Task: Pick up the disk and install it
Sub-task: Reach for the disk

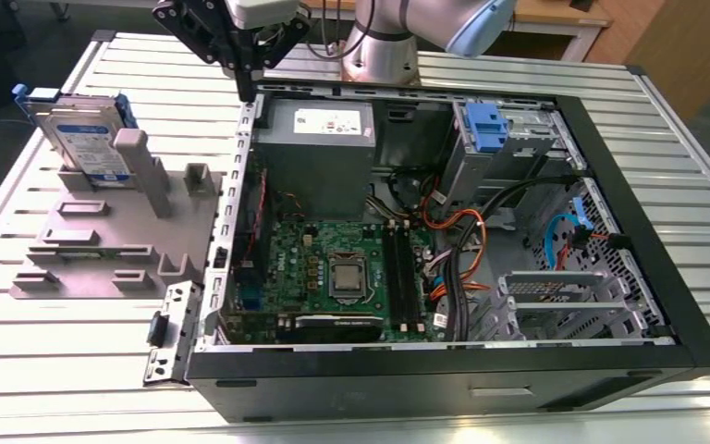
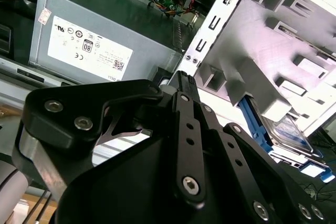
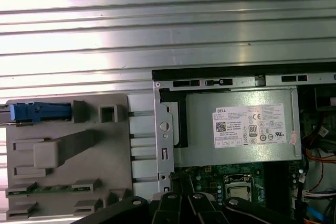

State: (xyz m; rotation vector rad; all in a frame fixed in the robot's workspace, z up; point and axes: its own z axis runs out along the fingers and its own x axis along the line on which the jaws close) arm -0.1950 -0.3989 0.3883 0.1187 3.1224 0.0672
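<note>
The disk (image 1: pixel 84 139), a silver drive with a white-and-blue label in a blue carrier, stands on edge in a slot of the grey fixture (image 1: pixel 96 236) at the exterior view's left. In the first wrist view the disk (image 3: pixel 39 112) shows as a blue strip, and the second wrist view shows the disk (image 2: pixel 286 129) beyond the fingers. My gripper (image 1: pixel 247 91) hangs above the far corner of the computer case (image 1: pixel 602 185), to the right of the disk and apart from it. Its fingers are shut with nothing between them, and the gripper (image 2: pixel 181 77) points at the case wall.
The open case holds a grey power-supply box (image 1: pixel 318 125), a motherboard (image 1: pixel 330 268), cables and a blue bracket (image 1: pixel 484 125) in the drive bay. The fixture (image 3: pixel 68 150) has several posts and slots. All of it rests on a ribbed metal table (image 1: pixel 71 370).
</note>
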